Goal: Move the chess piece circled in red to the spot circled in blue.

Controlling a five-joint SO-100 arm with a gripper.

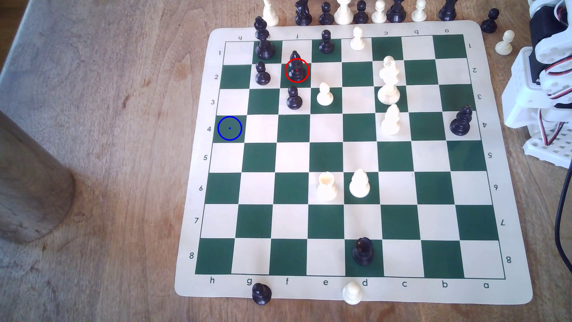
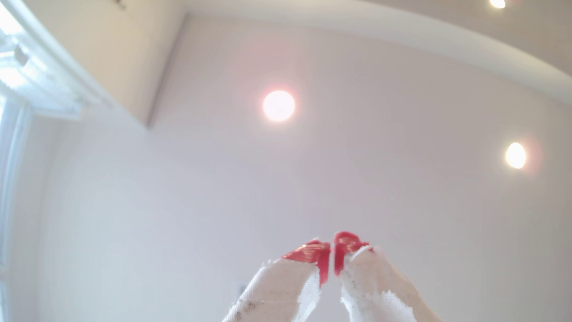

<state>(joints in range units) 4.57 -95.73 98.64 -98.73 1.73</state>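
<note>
The black bishop (image 1: 296, 68) stands upright on its red-ringed square, well apart from the blue-ringed square (image 1: 229, 128). The gripper (image 2: 331, 252) points at the ceiling, its fingers (image 2: 312, 252) together, holding nothing.

The exterior view looks steeply down from above onto the green-and-cream chessboard mat (image 1: 340, 154) on the wooden counter (image 1: 108, 154). The wrist view faces up at the white ceiling (image 2: 371, 185), close behind its red-tipped pincer (image 2: 332, 257).
</note>
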